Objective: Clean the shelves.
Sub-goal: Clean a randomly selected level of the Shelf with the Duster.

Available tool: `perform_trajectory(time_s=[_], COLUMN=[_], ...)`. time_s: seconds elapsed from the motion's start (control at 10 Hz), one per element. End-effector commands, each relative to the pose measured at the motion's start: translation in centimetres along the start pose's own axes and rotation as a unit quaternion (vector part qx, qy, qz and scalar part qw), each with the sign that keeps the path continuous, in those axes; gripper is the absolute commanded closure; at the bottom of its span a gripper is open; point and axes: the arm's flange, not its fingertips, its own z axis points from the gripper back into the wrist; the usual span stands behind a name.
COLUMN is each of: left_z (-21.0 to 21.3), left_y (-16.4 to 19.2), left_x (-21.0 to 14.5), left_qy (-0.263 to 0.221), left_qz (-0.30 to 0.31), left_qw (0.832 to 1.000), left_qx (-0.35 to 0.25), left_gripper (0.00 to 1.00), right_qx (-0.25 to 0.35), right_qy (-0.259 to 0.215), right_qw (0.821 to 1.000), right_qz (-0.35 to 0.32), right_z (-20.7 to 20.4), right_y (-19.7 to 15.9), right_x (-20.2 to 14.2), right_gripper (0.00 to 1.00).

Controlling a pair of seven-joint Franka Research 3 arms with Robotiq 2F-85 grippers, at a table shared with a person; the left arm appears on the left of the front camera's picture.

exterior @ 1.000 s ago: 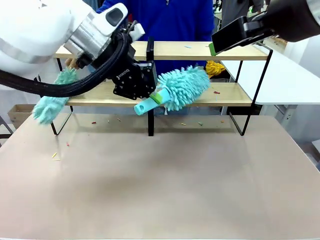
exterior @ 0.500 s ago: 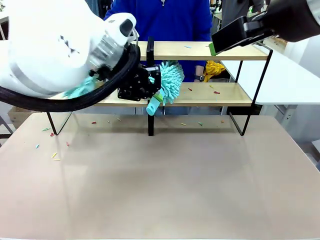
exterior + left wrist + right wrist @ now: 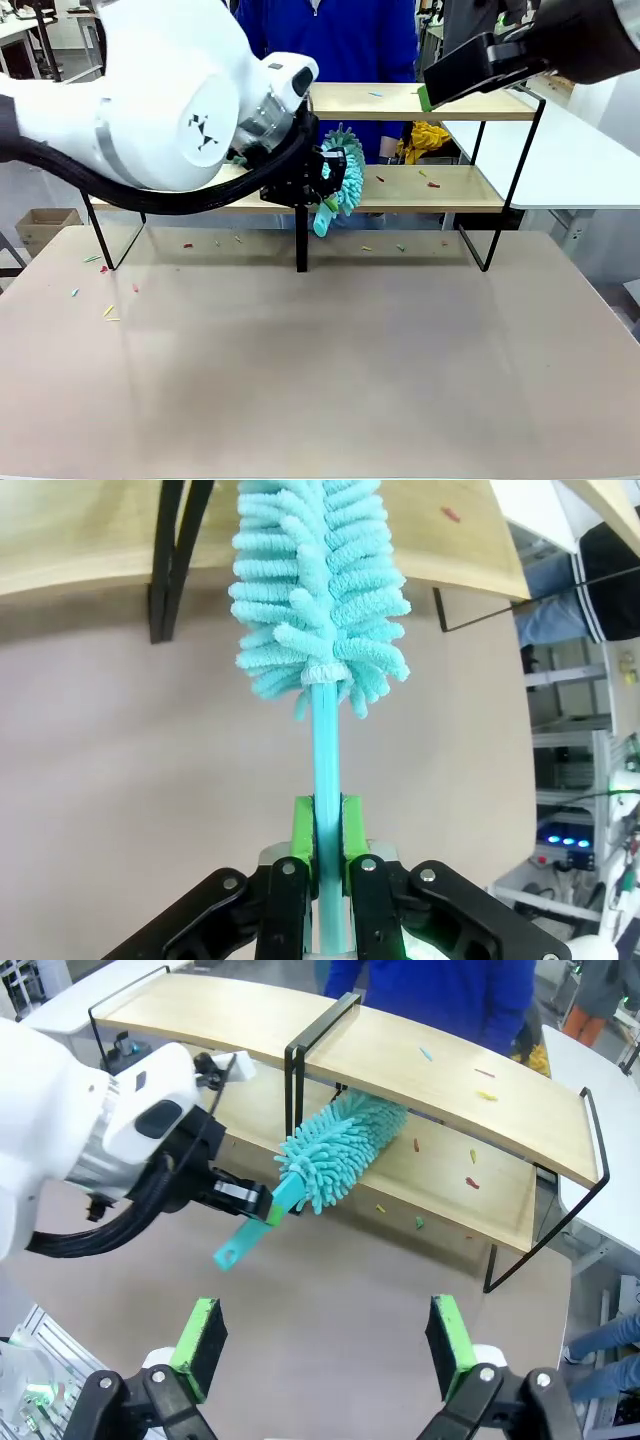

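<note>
The shelves (image 3: 440, 188) stand across the far side of the table, two light wooden boards in a black frame with a centre post (image 3: 300, 235). My left gripper (image 3: 318, 192) is shut on the handle of a teal fluffy duster (image 3: 342, 180). The duster (image 3: 340, 1155) has its head lying on the lower board, just right of the post. In the left wrist view the green pads of the left gripper (image 3: 327, 830) clamp the duster (image 3: 320, 600) by its handle. My right gripper (image 3: 325, 1345) hovers high above the table, open and holding nothing, and appears at the top right (image 3: 440, 80).
Small coloured scraps lie on both boards (image 3: 478, 1155) and on the table (image 3: 108, 312) near the shelves. A person in a blue top (image 3: 340, 40) stands behind the shelves. A white table (image 3: 575, 160) adjoins on the right.
My left arm has swung right and turned the duster from lying sideways along the lower board to pointing in over it. A second teal duster at the left is now hidden behind the arm.
</note>
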Motion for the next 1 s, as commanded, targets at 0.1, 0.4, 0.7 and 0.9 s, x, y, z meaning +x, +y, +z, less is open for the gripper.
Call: perform_trajectory(time_s=[0.1, 0.4, 0.7, 0.9], left_z=[-2.6, -5.5, -7.3, -8.2], left_y=[-2.8, -4.1, -4.8, -5.6], left_x=[0.9, 1.2, 1.2, 1.1], left_qy=[-0.056, -0.038, -0.035, -0.02], left_qz=[0.005, -0.005, -0.009, -0.009], left_qw=[0.998, 0.999, 0.999, 1.0], left_qx=[0.01, 0.019, 0.024, 0.009], left_gripper=[0.88, 0.88, 0.88, 0.88], right_qx=[0.003, 0.003, 0.003, 0.003], right_qy=[0.0, 0.0, 0.0, 0.0], right_qw=[1.0, 1.0, 1.0, 1.0], right_qz=[-0.004, -0.004, -0.004, -0.004], right_z=[0.0, 0.0, 0.0, 0.0], right_y=[0.1, 0.1, 0.1, 0.1], right_x=[0.1, 0.1, 0.1, 0.1], right_gripper=[0.0, 0.0, 0.0, 0.0])
